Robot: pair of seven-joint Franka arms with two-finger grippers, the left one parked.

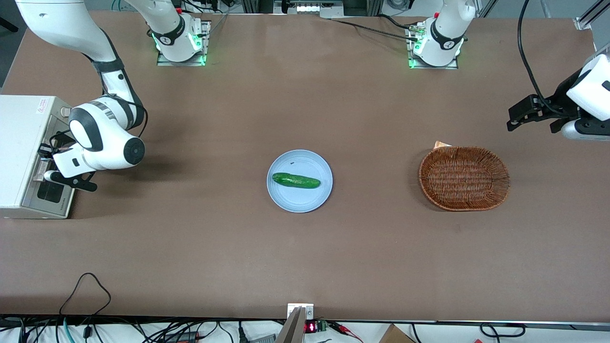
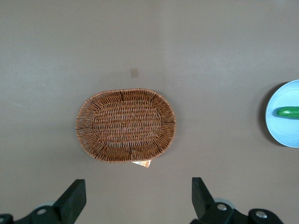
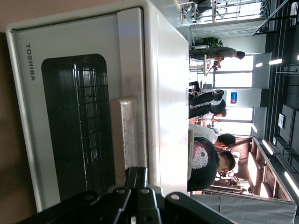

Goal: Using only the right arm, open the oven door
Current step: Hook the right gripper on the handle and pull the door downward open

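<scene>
Oven door (image 3: 79,126) shut, at working arm's edge of worktop. Your gripper (image 1: 50,164) sits right against door's handle (image 3: 124,135); finger state: shut. Handle bar runs along door's upper edge.

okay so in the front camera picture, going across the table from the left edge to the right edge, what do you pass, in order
Toaster oven with its oven door → the right arm's gripper at the door → blue plate holding a cucumber → wicker basket → the parked arm's gripper.
</scene>
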